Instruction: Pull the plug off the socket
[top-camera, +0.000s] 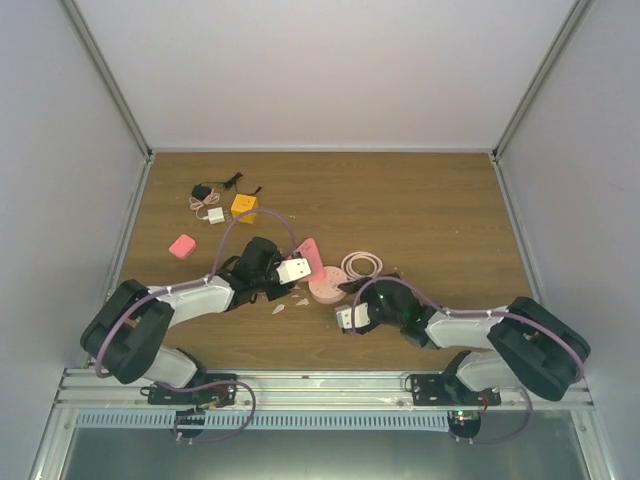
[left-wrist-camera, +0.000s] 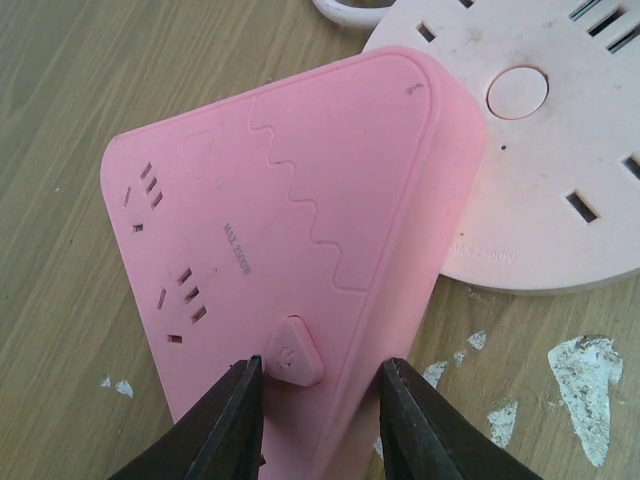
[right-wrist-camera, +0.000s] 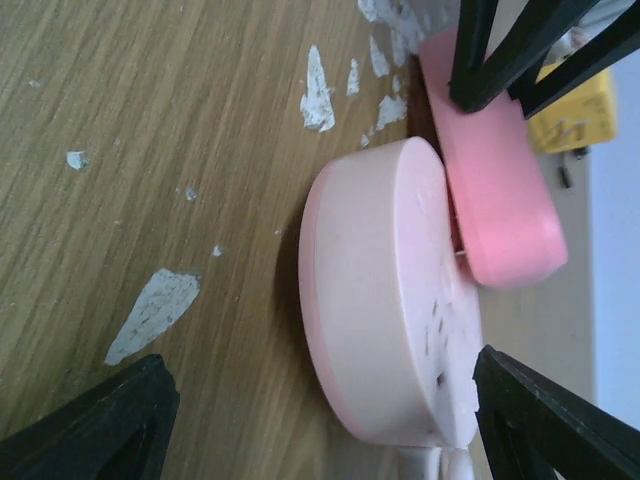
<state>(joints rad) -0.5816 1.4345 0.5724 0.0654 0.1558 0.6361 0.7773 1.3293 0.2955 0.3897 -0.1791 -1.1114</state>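
The plug, a flat pink triangle with a raised triangular button, leans with one corner on a round pale pink power disc. My left gripper is shut on the triangle's near corner. In the left wrist view the gripper has one finger on each side of the triangle, just past the button. My right gripper is open. In the right wrist view the gripper straddles the disc without touching it. The triangle sits against the disc's top face. The disc is the socket.
A coiled pale cable lies behind the disc. A small pink block, a yellow cube, a white adapter and a black charger lie at the far left. White paint chips mark the wood. Walls enclose three sides.
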